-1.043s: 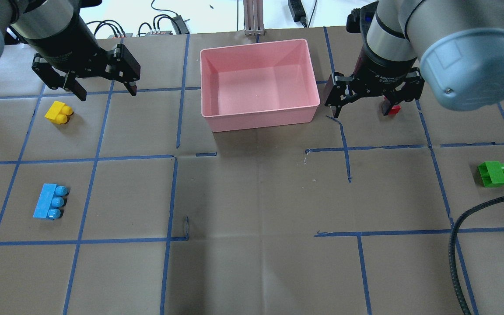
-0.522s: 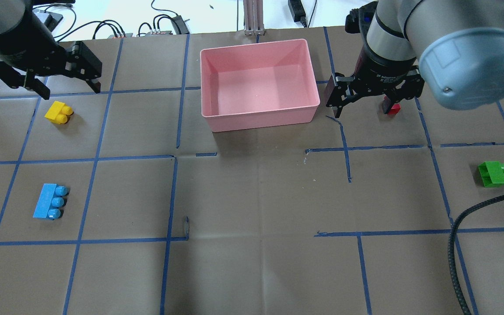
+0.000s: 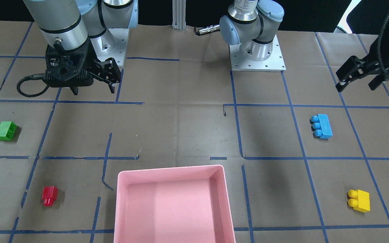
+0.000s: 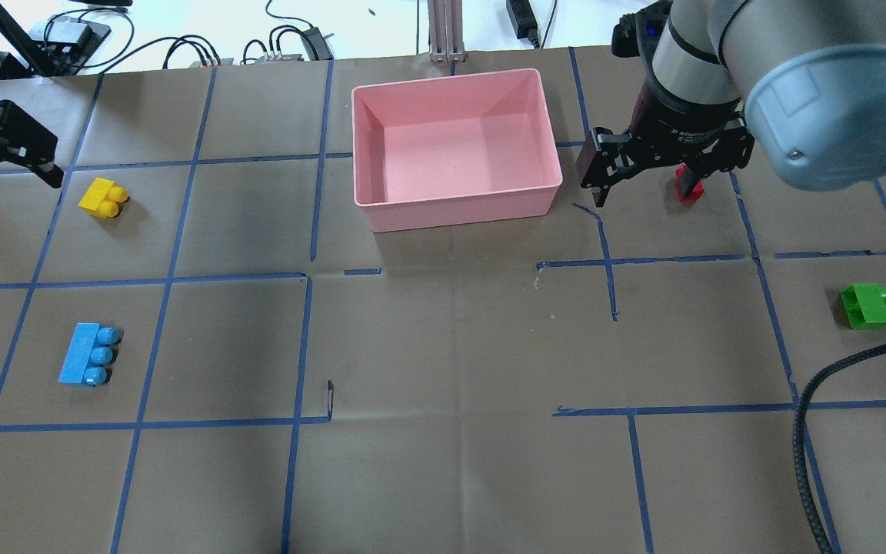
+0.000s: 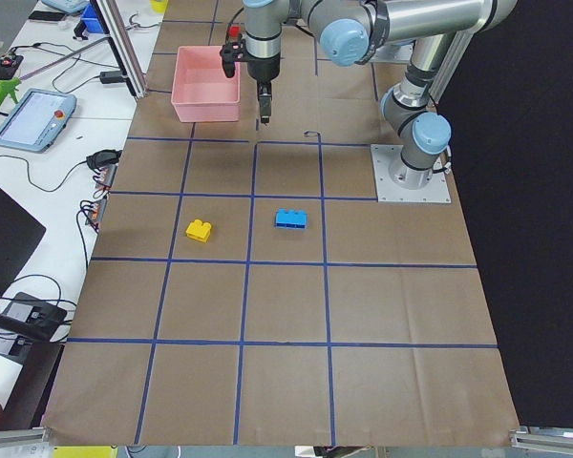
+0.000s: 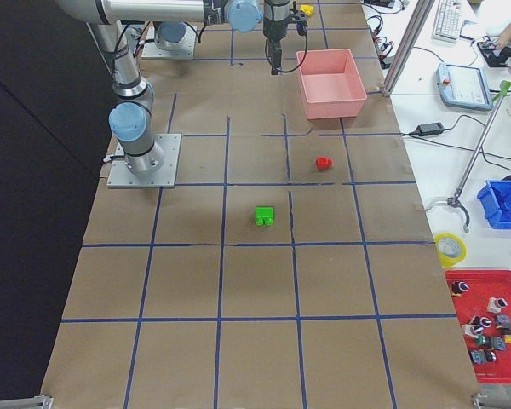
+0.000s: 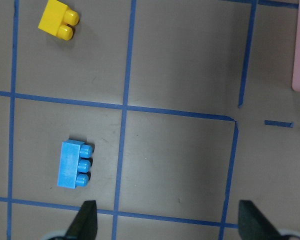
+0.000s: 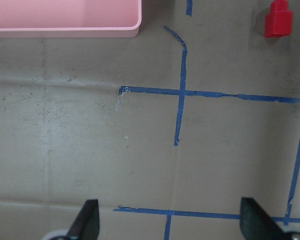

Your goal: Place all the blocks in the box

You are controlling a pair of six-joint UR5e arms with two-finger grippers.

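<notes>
The pink box (image 4: 458, 209) stands empty at the far middle of the table and also shows in the front view (image 3: 171, 168). The yellow block (image 4: 103, 198) and the blue block (image 4: 88, 354) lie on the left. The red block (image 4: 695, 194) lies right of the box and the green block (image 4: 867, 306) further right. My left gripper (image 4: 1, 181) is open and empty, high at the view's left edge, beyond the yellow block. My right gripper (image 4: 641, 192) is open and empty, hovering between the box and the red block (image 8: 278, 21), which one finger partly hides.
A black cable (image 4: 804, 431) curves in at the front right. Cables and devices (image 4: 289, 42) lie past the table's far edge. The arm bases (image 3: 257, 50) are bolted to the table on the robot's side. Blue tape lines grid the brown paper.
My left arm has swung left, from above the yellow block's far side to the view's left edge. My right gripper has shifted slightly; both stay open.
</notes>
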